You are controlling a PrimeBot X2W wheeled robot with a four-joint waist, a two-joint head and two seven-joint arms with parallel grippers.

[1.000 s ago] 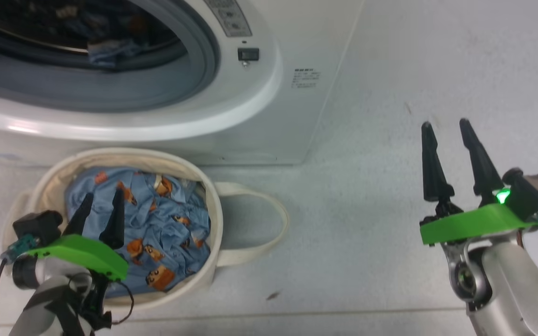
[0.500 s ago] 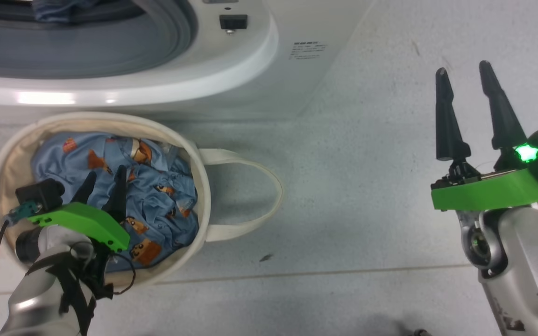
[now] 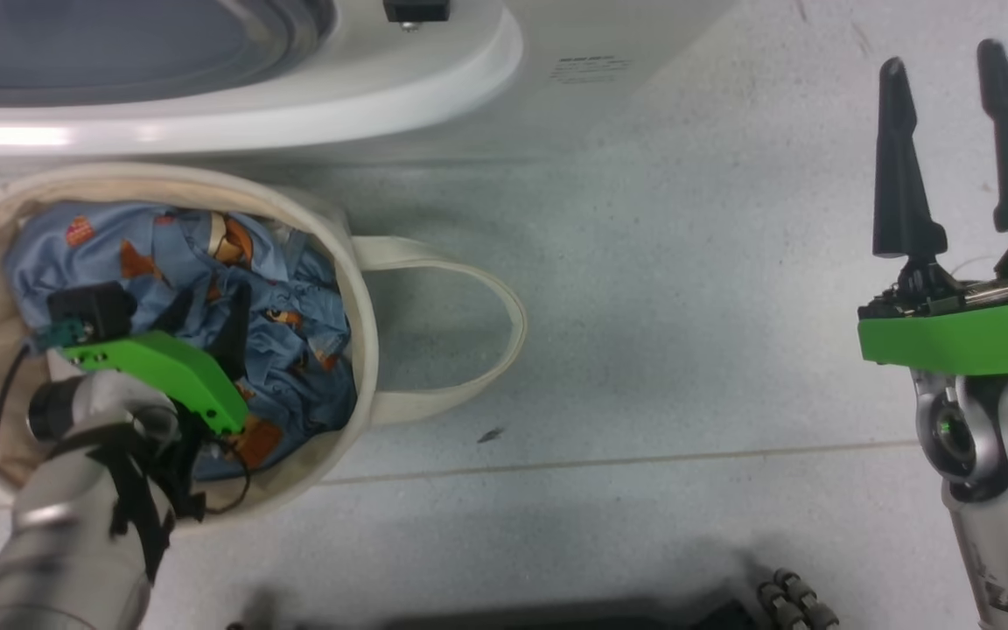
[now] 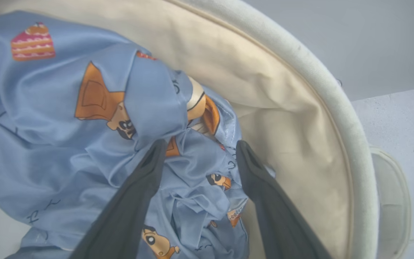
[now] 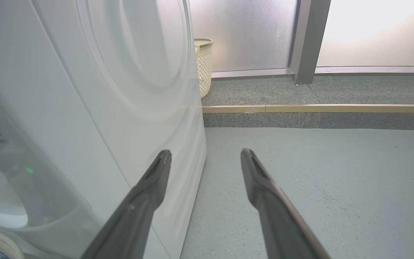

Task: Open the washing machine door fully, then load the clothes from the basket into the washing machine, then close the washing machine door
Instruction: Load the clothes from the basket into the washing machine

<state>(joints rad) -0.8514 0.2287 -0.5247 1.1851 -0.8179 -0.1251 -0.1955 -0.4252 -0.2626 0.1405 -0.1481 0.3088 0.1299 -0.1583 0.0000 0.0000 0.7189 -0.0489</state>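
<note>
Both the left pincer (image 3: 211, 302) and the right pincer (image 3: 941, 57) gape wide and empty in the head view. The left dips into the basket (image 3: 355, 289), fingers astride the clothes (image 3: 163, 254) heaped inside, likely poised to pinch a fold. The basket sits on the floor (image 3: 644, 306) just before the washer (image 3: 338, 105), handy for loading. The right hangs aside, out of the way. Left wrist view: a crumpled ridge lies between the fingertips. Right wrist view: spread fingers point along the washer's side.
</note>
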